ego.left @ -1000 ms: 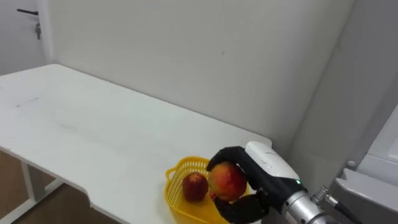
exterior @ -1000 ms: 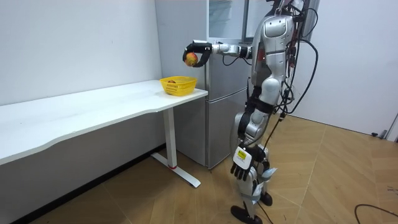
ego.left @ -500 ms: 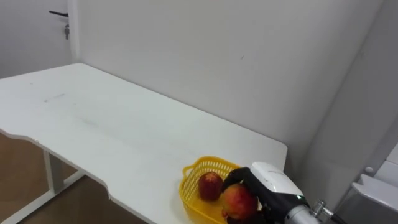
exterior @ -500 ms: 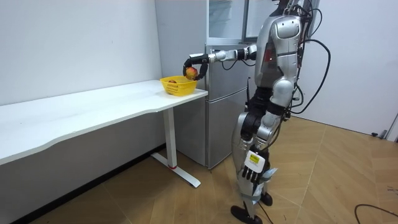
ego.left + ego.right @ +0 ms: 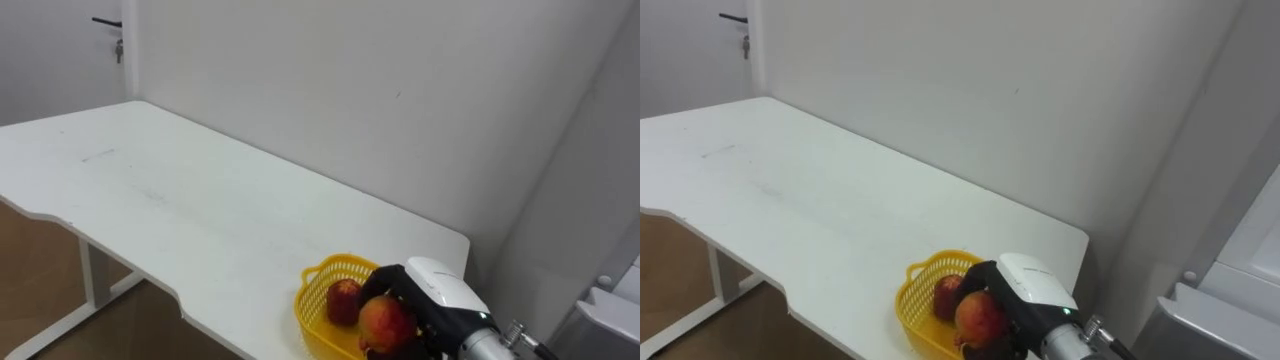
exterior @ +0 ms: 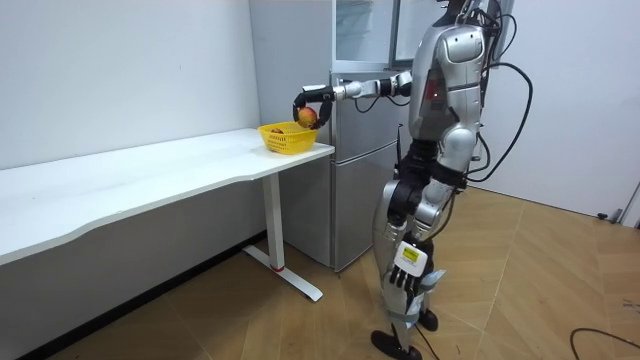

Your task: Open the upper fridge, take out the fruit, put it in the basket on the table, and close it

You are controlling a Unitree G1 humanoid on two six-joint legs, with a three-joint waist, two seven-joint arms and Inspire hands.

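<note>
In the left eye view, at the bottom right, the right hand [image 5: 432,300] is curled round a red fruit [image 5: 383,325]. It has come down and is now just over the yellow basket [image 5: 318,285], next to another fruit [image 5: 344,300]. The right eye view shows the same. In the room view, the left hand [image 6: 407,275] hangs low in the middle, in front of the fridge [image 6: 360,180]. I think it will let go soon.

Two head cameras side by side, angled down along the white tabletop [image 5: 200,220] toward the wall, yellow basket [image 5: 310,312] close at the lower edge, room view side-on from a few metres, sharing tabletop, basket, fridge [image 6: 355,180].
</note>
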